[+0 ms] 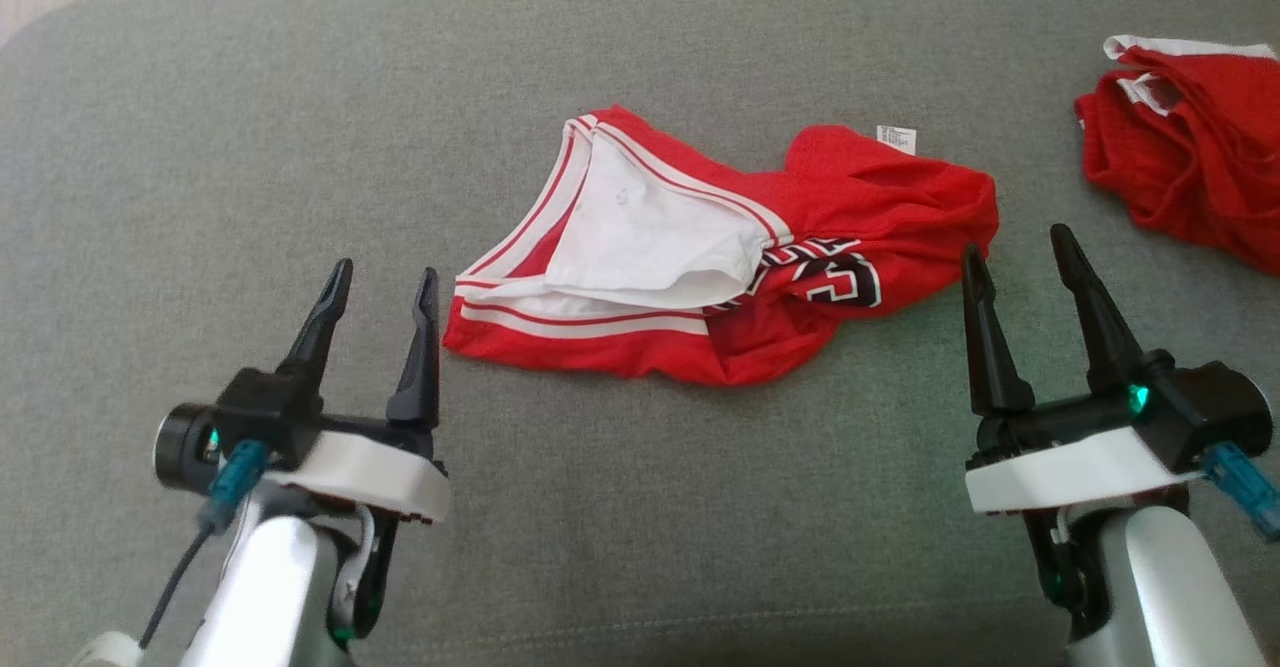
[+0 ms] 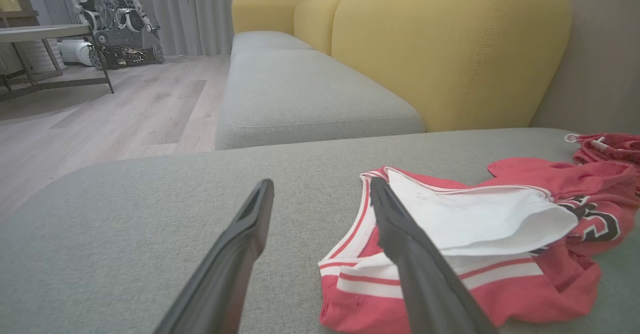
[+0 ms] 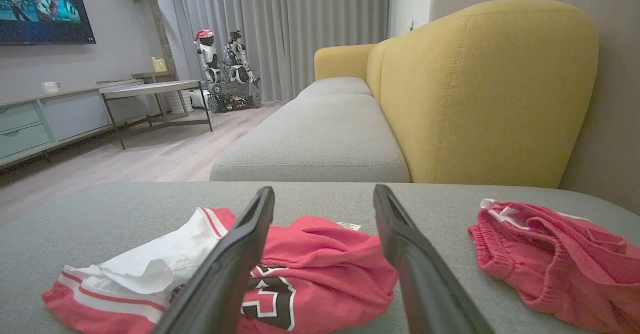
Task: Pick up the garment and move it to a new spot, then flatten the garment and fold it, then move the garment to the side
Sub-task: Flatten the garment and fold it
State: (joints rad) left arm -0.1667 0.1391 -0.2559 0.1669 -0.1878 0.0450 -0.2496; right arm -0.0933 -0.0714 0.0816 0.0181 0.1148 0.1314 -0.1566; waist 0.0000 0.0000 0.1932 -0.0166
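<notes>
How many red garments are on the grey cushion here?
2. A crumpled red jersey with white trim lies at the centre of the grey cushion; a bunched red garment sits at its right edge, partly out of frame.

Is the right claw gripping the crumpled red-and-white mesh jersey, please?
No, the right claw stands open beside the red-and-white mesh jersey, bare grey cushion between its fingers.

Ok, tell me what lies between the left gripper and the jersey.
Only a narrow strip of bare grey cushion, seen in the head view, separates the left gripper from the jersey.
</notes>
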